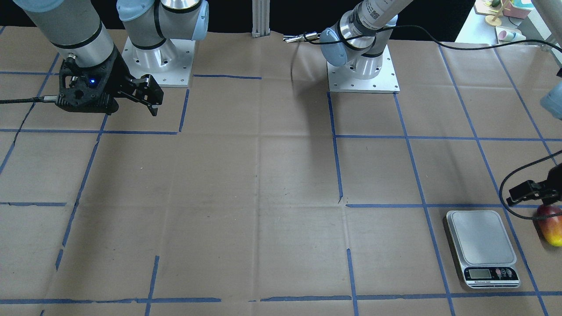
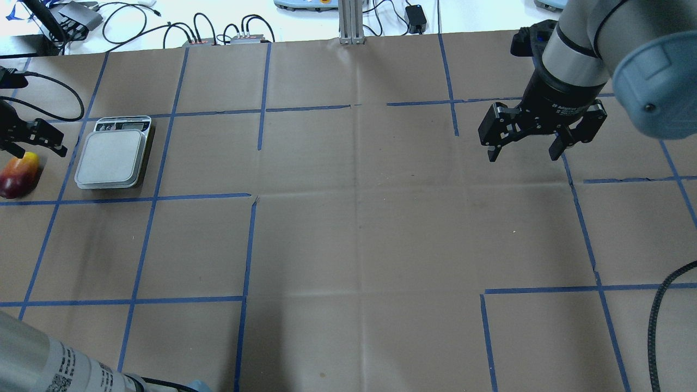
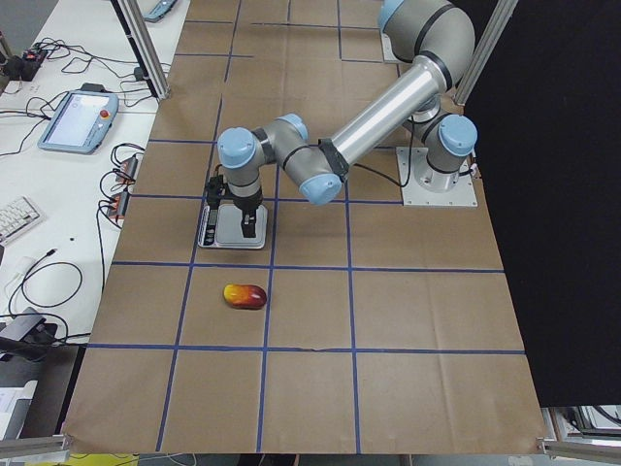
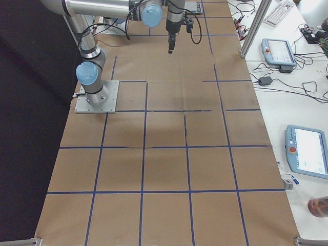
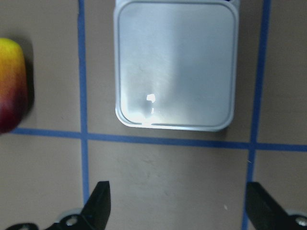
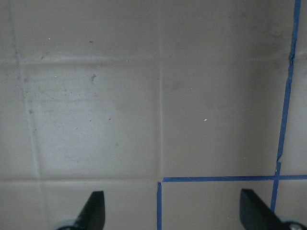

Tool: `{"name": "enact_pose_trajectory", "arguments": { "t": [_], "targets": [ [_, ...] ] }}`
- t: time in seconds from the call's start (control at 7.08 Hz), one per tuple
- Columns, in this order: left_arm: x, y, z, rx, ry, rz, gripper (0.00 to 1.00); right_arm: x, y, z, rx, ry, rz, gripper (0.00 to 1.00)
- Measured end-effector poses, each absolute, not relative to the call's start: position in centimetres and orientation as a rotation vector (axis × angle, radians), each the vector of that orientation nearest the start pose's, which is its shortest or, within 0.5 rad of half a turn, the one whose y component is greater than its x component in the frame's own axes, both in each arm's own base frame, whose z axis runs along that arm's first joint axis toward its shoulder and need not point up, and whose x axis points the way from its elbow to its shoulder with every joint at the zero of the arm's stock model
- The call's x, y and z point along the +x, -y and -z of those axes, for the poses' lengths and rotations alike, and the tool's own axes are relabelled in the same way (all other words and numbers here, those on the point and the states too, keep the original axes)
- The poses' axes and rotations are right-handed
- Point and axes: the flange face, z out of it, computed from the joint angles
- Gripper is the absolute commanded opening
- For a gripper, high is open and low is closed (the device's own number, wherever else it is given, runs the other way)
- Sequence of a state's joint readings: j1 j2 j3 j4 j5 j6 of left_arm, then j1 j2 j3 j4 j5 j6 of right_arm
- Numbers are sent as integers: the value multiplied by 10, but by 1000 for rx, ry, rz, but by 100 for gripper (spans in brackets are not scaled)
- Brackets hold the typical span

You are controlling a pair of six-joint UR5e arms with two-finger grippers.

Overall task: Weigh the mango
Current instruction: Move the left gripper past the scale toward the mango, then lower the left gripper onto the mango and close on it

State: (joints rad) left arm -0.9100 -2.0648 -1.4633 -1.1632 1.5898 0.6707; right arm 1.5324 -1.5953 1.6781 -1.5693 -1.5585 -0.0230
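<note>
The mango point(image 2: 19, 175), dark red fading to yellow, lies on the brown paper just left of the scale point(image 2: 111, 159) in the overhead view. It also shows in the front view point(image 1: 551, 224) and at the left edge of the left wrist view point(image 5: 12, 84). My left gripper point(image 5: 177, 201) is open and empty. It hovers above the paper near the scale's point(image 5: 176, 64) edge, with the mango off to its side, and touches neither. My right gripper point(image 2: 523, 149) is open and empty, high over the table's far right part.
The silver scale point(image 1: 482, 245) has a bare platform and a small display on one end. Blue tape lines grid the paper. The left arm's cable point(image 1: 513, 184) loops near the mango. Both arm bases point(image 1: 362, 70) are bolted to the table's robot side.
</note>
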Motion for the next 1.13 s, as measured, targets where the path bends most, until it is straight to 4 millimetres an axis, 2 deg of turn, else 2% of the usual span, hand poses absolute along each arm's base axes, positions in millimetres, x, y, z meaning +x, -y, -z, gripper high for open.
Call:
{"name": "enact_pose_trajectory", "arguments": {
  "t": [0.14, 0.28, 0.42, 0.56, 0.85, 0.99, 1.13],
  "targets": [
    [354, 615, -277, 44, -3105, 19, 100, 116, 476, -447, 25, -3124, -131, 100],
    [394, 626, -264, 58, -3094, 36, 100, 116, 476, -447, 25, -3124, -131, 100],
    [418, 637, -249, 84, -3090, 43, 100, 116, 476, -447, 25, -3124, -131, 100],
    [431, 645, -229, 104, -3099, 34, 100, 116, 476, -447, 25, -3124, -131, 100],
    [434, 642, -202, 98, -3130, -3, 99, 116, 476, -447, 25, -3124, -131, 100],
    [435, 638, -193, 93, -3140, -22, 91, 116, 476, -447, 25, -3124, -131, 100],
    [437, 635, -189, 93, -3141, -37, 52, 116, 476, -447, 25, -3124, -131, 100]
  ]
}}
